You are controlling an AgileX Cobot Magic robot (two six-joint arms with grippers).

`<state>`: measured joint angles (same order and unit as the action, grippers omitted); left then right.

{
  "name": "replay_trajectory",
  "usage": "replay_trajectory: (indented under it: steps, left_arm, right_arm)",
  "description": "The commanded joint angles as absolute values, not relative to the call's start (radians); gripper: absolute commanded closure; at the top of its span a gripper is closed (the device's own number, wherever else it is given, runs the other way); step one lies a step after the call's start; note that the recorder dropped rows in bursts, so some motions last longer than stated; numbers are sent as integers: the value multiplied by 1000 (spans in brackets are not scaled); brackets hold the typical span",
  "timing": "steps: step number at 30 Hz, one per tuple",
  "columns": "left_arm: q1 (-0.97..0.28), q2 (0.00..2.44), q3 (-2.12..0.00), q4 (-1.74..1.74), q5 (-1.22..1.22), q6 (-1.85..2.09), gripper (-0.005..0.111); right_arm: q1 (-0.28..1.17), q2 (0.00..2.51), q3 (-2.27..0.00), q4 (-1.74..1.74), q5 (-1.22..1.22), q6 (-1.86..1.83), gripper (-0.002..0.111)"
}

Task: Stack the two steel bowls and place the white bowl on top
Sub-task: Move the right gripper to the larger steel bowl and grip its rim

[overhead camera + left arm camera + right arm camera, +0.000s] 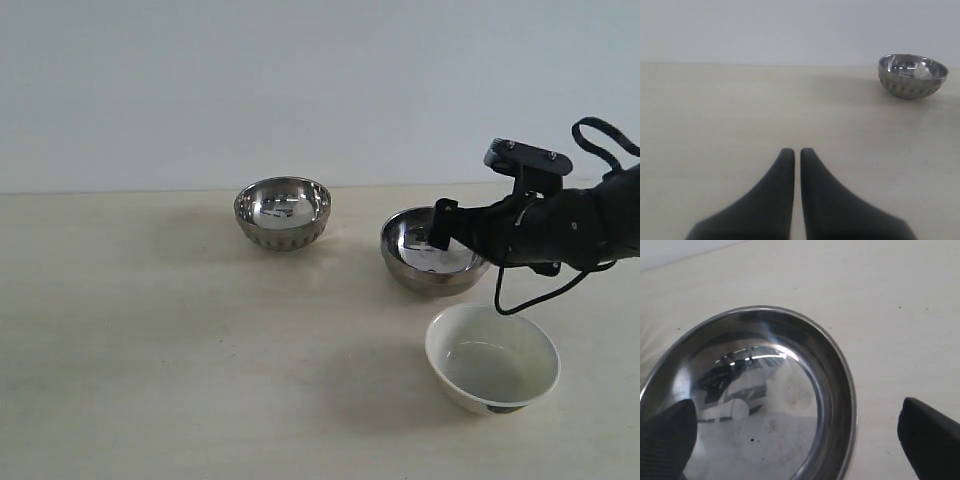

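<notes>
The ribbed steel bowl [283,212] stands at the back middle of the table; it also shows in the left wrist view as the ribbed steel bowl [912,76]. To its right sits the wider smooth steel bowl [432,252], filling the right wrist view as the smooth steel bowl [765,390]. My right gripper [452,234] [796,412] is open and straddles that bowl's rim, one finger inside and one outside. The white bowl [491,357] rests upright in front of it. My left gripper [797,151] is shut on nothing, well above bare table, and is out of the exterior view.
The cream tabletop [150,330] stretches to the left and front of the bowls. A pale wall [300,80] stands behind the table's far edge. The right arm's cable [530,298] loops down close above the white bowl.
</notes>
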<state>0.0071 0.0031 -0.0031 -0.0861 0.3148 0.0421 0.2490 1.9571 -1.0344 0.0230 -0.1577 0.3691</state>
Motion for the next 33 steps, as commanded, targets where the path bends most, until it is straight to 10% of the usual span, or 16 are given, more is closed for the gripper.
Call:
replay_trajectory:
  steps: [1,14,22,27,33]
  left_arm:
    - [2,0,0,-86,308,37,103]
    - [2,0,0,-86,308,37,103]
    - [2,0,0,-86,308,37,103]
    - [2,0,0,-86,308,37,103]
    - [2,0,0,-86,308,37,103]
  right_arm:
    - [248,1975,-1039,57,-220,355,7]
    - [248,2005,-1039,189,-218,212,108]
    - [248,2022,-1039,189,-213,203,95]
    - [248,2020,-1039,189,-210,203,59]
    - [255,2020,-1039,189,-227,233,57]
